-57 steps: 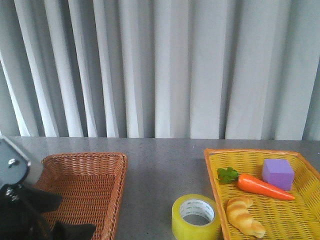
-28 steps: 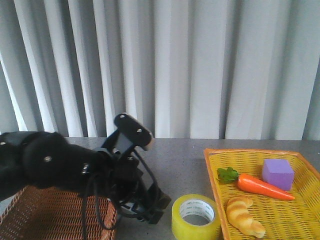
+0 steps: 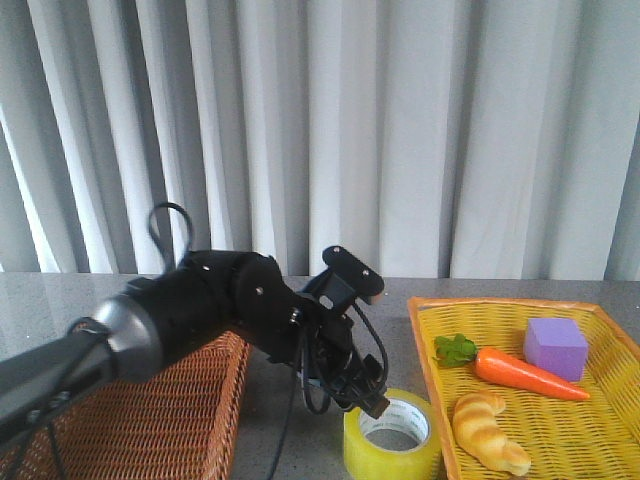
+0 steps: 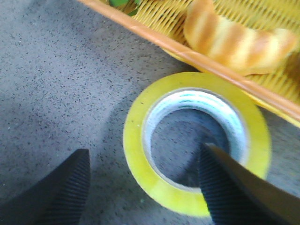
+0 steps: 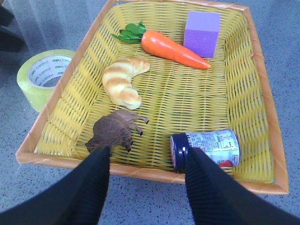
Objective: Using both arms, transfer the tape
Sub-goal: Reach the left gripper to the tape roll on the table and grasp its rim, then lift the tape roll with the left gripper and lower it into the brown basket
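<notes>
A staged robot test area is suggested: a grey speckled table is backed by plain pale curtains, and toy items, a carrot and a purple block, are laid in a yellow basket.

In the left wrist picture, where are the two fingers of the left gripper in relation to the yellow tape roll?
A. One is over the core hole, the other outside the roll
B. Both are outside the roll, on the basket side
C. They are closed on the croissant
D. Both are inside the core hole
A: on the left gripper, one finger is over the core hole of the tape roll, while the other is over the bare table outside it.
</notes>
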You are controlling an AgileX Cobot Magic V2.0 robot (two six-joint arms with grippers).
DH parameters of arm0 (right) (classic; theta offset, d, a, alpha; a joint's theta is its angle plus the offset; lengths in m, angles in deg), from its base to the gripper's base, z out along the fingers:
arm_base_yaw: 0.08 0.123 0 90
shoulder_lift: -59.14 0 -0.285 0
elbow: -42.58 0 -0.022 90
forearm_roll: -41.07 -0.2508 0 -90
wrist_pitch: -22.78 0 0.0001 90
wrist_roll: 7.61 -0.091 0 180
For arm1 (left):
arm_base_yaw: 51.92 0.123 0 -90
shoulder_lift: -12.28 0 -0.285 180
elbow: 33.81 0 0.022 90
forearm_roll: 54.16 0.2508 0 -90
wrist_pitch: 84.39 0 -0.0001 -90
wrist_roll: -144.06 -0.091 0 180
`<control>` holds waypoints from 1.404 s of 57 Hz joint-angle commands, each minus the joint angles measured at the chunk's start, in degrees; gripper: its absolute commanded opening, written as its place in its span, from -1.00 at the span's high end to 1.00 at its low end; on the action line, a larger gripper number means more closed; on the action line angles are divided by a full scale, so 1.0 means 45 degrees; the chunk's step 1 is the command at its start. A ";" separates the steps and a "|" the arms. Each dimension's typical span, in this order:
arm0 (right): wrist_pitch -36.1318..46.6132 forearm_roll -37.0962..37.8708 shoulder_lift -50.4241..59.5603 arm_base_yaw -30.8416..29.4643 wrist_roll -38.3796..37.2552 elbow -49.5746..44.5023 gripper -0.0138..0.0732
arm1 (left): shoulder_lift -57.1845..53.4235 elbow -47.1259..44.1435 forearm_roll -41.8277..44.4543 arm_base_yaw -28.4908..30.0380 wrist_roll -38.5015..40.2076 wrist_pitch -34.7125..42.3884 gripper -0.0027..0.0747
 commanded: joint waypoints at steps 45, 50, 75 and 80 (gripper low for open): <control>0.0685 -0.0072 -0.0019 -0.0074 0.0010 0.0343 -0.15 | 0.1573 0.1466 0.0180 -0.0019 0.2156 0.0897 0.42; 0.0685 -0.0072 -0.0019 -0.0074 0.0010 0.0343 -0.15 | 0.1307 0.1466 0.0180 -0.0019 0.2156 0.0862 0.47; 0.0685 -0.0072 -0.0019 -0.0074 0.0010 0.0343 -0.15 | -0.1336 0.1466 0.0948 0.0026 0.2156 -0.0366 0.47; 0.0685 -0.0072 -0.0019 -0.0074 0.0010 0.0343 -0.15 | -0.1987 0.1466 0.1440 0.0215 0.2369 -0.0670 0.47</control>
